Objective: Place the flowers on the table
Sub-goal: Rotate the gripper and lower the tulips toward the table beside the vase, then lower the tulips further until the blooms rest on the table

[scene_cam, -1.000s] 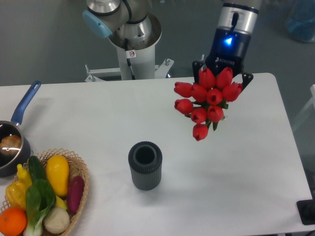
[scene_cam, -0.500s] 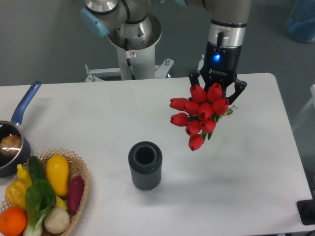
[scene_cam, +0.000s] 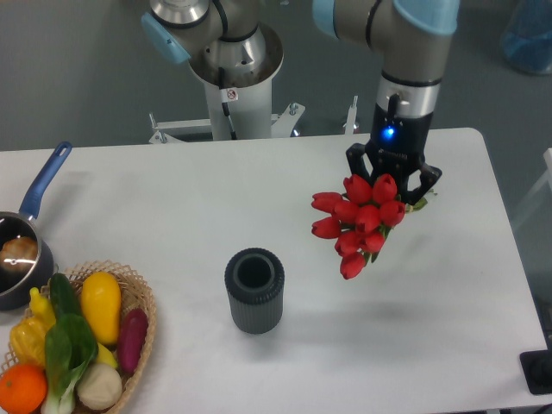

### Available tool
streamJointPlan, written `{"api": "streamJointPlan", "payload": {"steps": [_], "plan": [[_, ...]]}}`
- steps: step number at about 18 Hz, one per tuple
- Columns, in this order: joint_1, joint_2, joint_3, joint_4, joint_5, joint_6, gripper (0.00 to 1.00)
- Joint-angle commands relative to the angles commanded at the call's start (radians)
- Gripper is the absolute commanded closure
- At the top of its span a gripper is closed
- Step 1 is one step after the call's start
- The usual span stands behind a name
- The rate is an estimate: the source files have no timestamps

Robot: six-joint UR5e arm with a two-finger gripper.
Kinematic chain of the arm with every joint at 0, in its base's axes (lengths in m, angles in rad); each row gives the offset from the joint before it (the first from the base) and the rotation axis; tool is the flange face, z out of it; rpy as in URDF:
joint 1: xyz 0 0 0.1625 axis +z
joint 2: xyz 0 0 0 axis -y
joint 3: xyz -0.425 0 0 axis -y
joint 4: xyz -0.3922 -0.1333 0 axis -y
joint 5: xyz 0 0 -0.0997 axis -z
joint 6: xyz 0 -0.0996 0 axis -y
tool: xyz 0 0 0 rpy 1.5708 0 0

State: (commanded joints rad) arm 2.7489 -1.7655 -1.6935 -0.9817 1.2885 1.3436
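White and matte, the table (scene_cam: pixel 172 198) fills most of what we see, with a grey floor behind it and the arm's pedestal (scene_cam: pixel 231 95) at its far edge. We take the dark ribbed cylindrical vase (scene_cam: pixel 254 290) near the table's middle as our landmark; it stands upright with its open mouth facing up. Up and to the right of the vase hang the flowers (scene_cam: pixel 358 222), a tight bunch of red tulips, roughly nine blooms packed together with the heads facing the camera and tipping down toward the vase side. We can make out only slivers of green leaf at the right and lower edges of the bunch; the stems are partly hidden behind the heads, their ends sticking out to the right, and we cannot see any tie. The bunch casts a soft shadow on the table to the right of the vase, and its lowest bloom hangs clear of the surface. The gripper (scene_cam: pixel 393 177) sits directly behind the top of the bunch, its black fingers (scene_cam: pixel 356 161) showing on either side of the upper blooms, closed around the flowers' stems, with a blue light glowing on its body above. Far left of the vase, at the table's edge, a dark saucepan with a blue handle (scene_cam: pixel 26 237) holds something brownish. Below it, left of the vase, a wicker basket (scene_cam: pixel 141 302) carries yellow, green, purple and orange vegetables and fruit.
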Motion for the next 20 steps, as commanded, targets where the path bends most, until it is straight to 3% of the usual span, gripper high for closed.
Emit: {"api": "streamJointPlan", "payload": {"steps": [6,20], "plan": [[-0.014,-0.052,-0.011,-0.003,0.009,0.005,0.61],[-0.055,-0.129,-0.012,-0.002,0.264,0.031,0.61]]}}
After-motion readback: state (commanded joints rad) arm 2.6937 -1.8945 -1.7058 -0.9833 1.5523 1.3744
